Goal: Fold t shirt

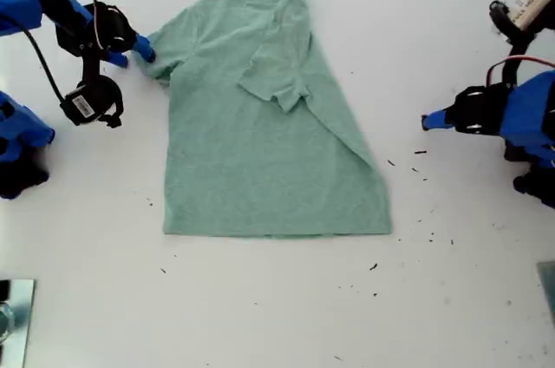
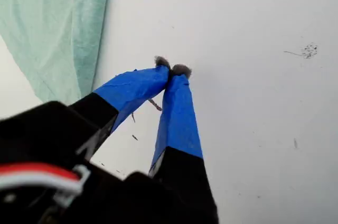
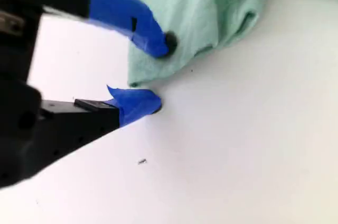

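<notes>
T shirt (image 1: 260, 142) flat on table (image 1: 260, 316); my second gripper (image 3: 158, 78) apparently straddling sleeve edge.

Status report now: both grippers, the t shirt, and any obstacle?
My first gripper shut, empty, off the cloth. My second gripper open at the sleeve edge. The t shirt flat, one sleeve folded in. Nothing in the way.

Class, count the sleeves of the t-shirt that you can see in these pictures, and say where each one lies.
2. One sleeve lies flat at the exterior view's left, by my second gripper. The other sleeve is folded in over the t shirt.
</notes>
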`<move>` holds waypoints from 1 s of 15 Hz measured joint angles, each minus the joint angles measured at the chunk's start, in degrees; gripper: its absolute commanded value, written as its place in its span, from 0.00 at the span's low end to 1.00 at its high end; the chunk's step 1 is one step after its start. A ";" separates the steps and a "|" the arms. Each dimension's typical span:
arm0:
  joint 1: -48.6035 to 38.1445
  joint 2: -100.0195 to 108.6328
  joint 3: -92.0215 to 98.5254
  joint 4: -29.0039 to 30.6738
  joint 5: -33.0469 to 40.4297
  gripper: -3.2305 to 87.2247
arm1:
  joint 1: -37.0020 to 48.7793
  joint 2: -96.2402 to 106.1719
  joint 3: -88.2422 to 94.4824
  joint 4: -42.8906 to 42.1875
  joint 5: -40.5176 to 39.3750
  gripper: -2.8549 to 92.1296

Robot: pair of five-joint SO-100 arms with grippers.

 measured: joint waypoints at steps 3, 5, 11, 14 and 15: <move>0.00 1.32 0.35 -0.62 0.00 0.03 | 0.00 0.00 0.00 0.00 0.00 0.04; 0.00 6.33 -2.20 5.36 0.00 0.03 | 0.00 0.00 0.00 0.00 0.00 0.04; 2.64 13.36 -28.56 26.10 -0.09 0.03 | 0.00 0.00 0.00 0.00 0.00 0.04; 4.31 13.45 -31.46 26.72 0.00 0.03 | 0.00 0.00 0.00 0.00 0.00 0.04; 5.19 13.45 -31.46 26.10 0.00 0.03 | 0.00 0.00 0.00 0.00 0.00 0.04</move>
